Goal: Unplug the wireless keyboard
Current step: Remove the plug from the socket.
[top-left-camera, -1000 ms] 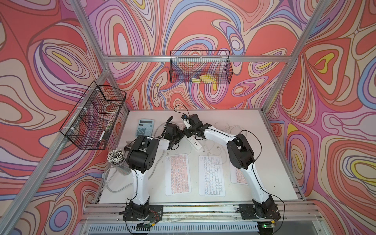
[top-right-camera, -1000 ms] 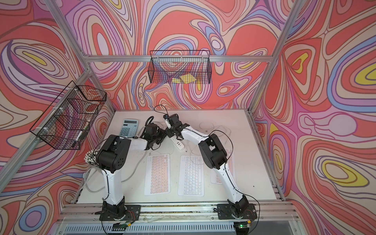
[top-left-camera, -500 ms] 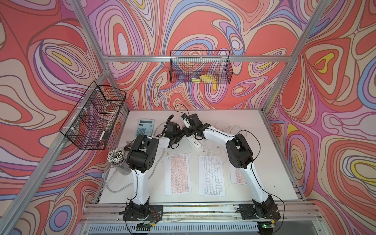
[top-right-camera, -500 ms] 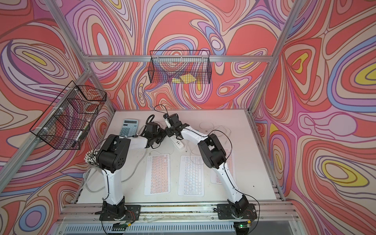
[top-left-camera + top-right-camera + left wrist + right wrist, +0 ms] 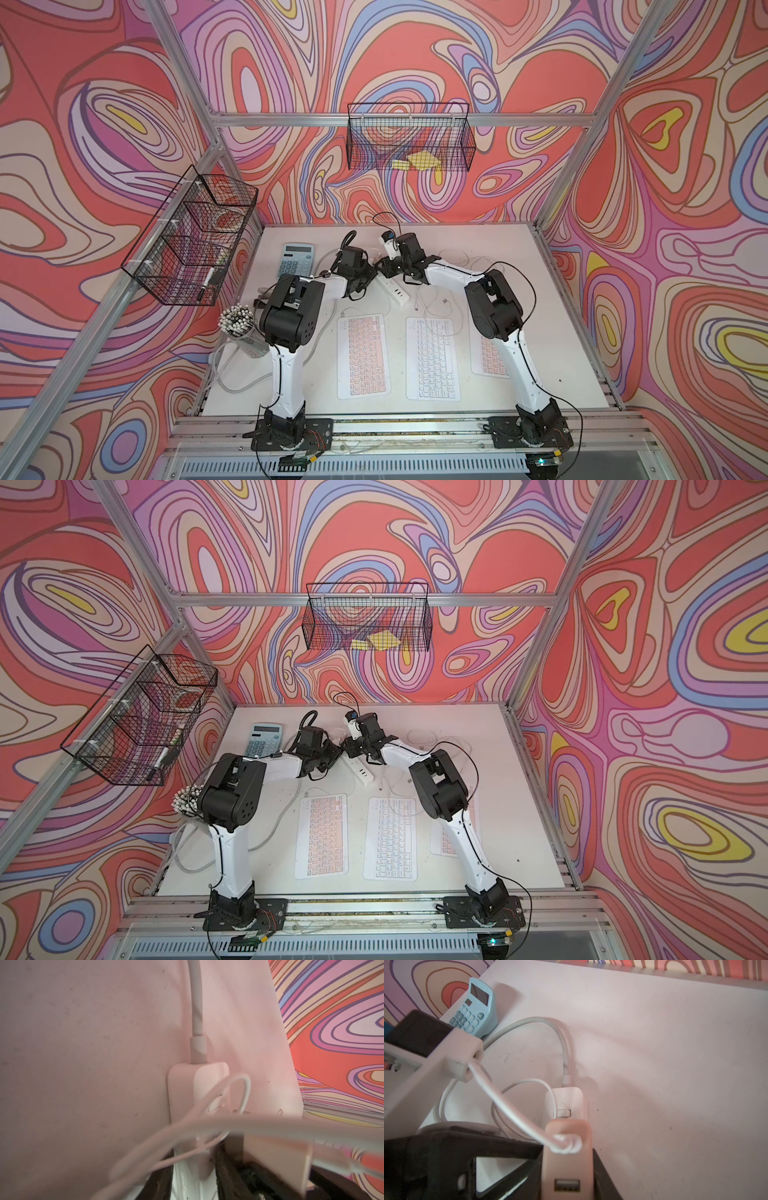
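Three keyboards lie side by side; a thin white cable leaves the far corner of the pink-keyed left keyboard (image 5: 363,357) (image 5: 321,837). Behind them lies a white power strip (image 5: 392,289) (image 5: 359,771) (image 5: 199,1084) (image 5: 564,1099). My right gripper (image 5: 384,270) (image 5: 349,748) (image 5: 568,1167) is shut on a white charger block above the strip, with one black jaw against each side. A white cable end (image 5: 566,1144) is plugged into the block. My left gripper (image 5: 372,272) (image 5: 334,750) (image 5: 195,1157) faces it, its black fingers (image 5: 226,1167) close on either side of the strip. Blur hides whether they press.
A blue calculator (image 5: 297,259) (image 5: 475,1009) sits at the far left, a cup of pens (image 5: 237,322) at the left edge. Loose cable ends (image 5: 432,301) lie beyond the middle keyboard (image 5: 432,359). Wire baskets hang on the left wall (image 5: 191,237) and the back wall (image 5: 409,141).
The left gripper has stayed where it was. The right arm has moved a little to the right.
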`<state>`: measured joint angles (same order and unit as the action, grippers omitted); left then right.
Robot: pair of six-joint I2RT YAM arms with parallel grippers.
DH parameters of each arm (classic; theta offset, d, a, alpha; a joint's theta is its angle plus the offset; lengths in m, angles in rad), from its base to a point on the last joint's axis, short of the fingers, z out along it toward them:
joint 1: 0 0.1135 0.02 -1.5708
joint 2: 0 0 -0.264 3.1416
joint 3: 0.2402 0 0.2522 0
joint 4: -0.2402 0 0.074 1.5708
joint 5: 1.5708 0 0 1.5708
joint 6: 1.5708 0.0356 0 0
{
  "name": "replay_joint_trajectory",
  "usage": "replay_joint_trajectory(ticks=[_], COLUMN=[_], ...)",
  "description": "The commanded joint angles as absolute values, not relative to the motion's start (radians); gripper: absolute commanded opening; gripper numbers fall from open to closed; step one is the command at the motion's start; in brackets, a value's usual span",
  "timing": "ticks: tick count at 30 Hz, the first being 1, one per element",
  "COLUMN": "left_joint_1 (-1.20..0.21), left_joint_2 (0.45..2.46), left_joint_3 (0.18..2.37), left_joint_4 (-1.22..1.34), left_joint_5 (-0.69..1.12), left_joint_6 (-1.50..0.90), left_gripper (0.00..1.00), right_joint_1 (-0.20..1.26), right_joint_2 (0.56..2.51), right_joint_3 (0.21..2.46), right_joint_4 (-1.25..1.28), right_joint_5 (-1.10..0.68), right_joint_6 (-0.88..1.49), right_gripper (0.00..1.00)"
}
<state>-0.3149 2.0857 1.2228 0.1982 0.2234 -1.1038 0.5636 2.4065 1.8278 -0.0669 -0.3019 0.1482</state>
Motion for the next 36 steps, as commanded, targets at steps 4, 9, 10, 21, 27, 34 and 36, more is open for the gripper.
replay_joint_trajectory(ticks=[4,9,10,21,27,34,36], left_joint_1=[-0.357,-0.362,-0.363,-0.363,-0.342,-0.314,-0.306], left_joint_2=[2.221,2.222,2.223,2.226,2.223,2.212,2.213], left_joint_3=[1.230,1.241,1.244,1.243,1.193,1.153,1.140], left_joint_4=[-0.070,-0.091,-0.094,-0.086,-0.007,0.038,0.057], left_joint_5=[0.264,0.258,0.258,0.267,0.296,0.301,0.307], left_joint_6=[-1.080,-1.071,-1.071,-1.074,-1.117,-1.151,-1.170], left_gripper=[0.34,0.34,0.34,0.35,0.35,0.35,0.35], right_joint_1=[0.645,0.693,0.708,0.767,0.679,0.632,0.632], right_joint_2=[2.418,2.385,2.385,2.374,2.343,2.344,2.351], right_joint_3=[1.771,1.757,1.769,1.783,1.699,1.619,1.608], right_joint_4=[-0.202,-0.221,-0.237,-0.270,-0.119,0.024,0.048], right_joint_5=[-0.571,-0.459,-0.426,-0.330,-0.617,-0.751,-0.767], right_joint_6=[0.203,0.122,0.096,-0.008,0.136,0.208,0.220], right_gripper=[0.12,0.12,0.12,0.12,0.11,0.11,0.11])
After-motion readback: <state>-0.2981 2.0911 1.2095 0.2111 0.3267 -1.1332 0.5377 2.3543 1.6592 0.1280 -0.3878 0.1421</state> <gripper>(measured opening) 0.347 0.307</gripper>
